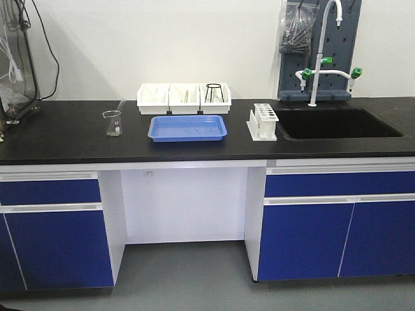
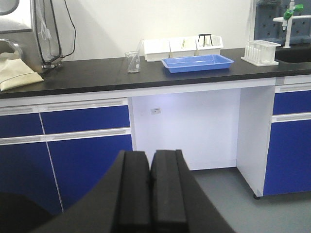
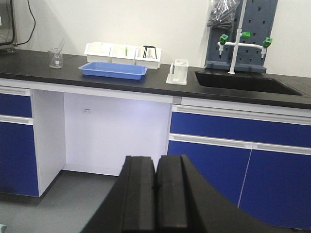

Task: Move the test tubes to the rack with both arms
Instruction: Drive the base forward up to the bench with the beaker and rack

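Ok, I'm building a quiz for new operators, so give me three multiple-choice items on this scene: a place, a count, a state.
1. Where does the rack stand? A) between the blue tray and the sink B) on the floor C) inside the blue tray
2. How many white bins stand behind the blue tray? A) two B) three C) five
3. How is the left hand? A) wide open B) shut, empty C) shut on a tube
1 A: it stands on the counter beside the sink's left edge. 2 B: three stand side by side. 3 B: its fingers press together with nothing between.
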Motion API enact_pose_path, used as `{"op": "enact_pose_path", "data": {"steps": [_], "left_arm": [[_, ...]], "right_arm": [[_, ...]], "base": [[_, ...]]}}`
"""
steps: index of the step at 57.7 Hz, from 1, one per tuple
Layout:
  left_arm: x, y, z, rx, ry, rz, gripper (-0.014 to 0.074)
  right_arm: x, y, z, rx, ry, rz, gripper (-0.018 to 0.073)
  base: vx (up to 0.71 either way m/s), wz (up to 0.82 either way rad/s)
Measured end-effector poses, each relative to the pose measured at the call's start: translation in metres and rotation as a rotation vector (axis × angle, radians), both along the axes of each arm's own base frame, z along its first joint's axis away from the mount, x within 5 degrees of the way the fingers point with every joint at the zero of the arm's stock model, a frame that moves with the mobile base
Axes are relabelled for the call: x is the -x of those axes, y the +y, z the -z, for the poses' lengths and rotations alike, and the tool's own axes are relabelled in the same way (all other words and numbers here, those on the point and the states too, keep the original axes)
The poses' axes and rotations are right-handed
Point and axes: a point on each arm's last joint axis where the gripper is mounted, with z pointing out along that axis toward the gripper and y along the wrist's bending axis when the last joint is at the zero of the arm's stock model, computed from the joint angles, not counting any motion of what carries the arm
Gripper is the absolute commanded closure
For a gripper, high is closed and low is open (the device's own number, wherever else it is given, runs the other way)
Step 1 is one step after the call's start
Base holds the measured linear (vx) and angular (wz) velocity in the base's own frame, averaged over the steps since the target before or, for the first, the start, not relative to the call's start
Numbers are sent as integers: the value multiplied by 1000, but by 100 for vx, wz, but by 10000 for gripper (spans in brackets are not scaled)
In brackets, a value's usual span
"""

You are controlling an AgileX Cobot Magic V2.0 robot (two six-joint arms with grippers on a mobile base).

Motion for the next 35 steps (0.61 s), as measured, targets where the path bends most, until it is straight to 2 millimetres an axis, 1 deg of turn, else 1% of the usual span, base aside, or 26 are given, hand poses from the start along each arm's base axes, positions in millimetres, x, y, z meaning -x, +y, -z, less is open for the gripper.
{"op": "enact_pose_path", "data": {"steps": [35], "left_arm": [[0, 0, 0, 0, 0, 0, 598]], "right_arm": [[0, 0, 0, 0, 0, 0, 568]], "base": [[0, 0]]}}
